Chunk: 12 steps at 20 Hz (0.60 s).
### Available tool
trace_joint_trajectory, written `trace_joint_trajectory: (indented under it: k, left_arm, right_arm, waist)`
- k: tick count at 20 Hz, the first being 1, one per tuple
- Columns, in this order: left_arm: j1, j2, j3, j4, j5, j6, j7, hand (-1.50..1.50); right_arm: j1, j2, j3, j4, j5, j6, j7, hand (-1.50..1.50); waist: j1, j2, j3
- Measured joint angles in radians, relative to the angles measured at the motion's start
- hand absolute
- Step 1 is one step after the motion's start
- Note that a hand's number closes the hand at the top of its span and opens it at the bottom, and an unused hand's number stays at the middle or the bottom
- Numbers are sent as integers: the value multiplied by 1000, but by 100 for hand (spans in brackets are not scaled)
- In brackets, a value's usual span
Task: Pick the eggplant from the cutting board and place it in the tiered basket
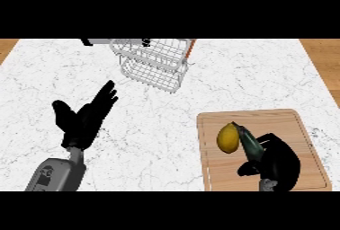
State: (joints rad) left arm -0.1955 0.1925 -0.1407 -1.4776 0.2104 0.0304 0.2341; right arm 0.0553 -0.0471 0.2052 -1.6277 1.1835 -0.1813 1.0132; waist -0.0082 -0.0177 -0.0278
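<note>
Black right hand (279,164) curled round dark, slender eggplant (249,143) on pale wooden cutting board (266,117) at five o'clock, beside oval yellow lemon (228,138), seemingly to lift clear of it. Black left hand (85,117) rested at nine o'clock, fingers straight. White wire tiered basket (156,60) at twelve o'clock; white marble counter (166,117) bare between.

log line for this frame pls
phase: grasp | right hand: curled on eggplant, on board | lemon: beside eggplant | left hand: open, resting | basket: far
</note>
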Motion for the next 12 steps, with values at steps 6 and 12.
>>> trace_joint_trajectory:
  k: [6, 12]
  left_arm:
    - [2, -1, -7, 12, -2, -17, -12, 0]
    - [-3, -8, -1, 24, -4, -10, -14, 0]
  right_arm:
    - [-22, -6, 292, -61, 75, 52, 122, 150]
    - [-85, 23, 471, -159, 120, 32, 202, 150]
  waist:
    - [23, 4, 3]
    - [20, 8, 20]
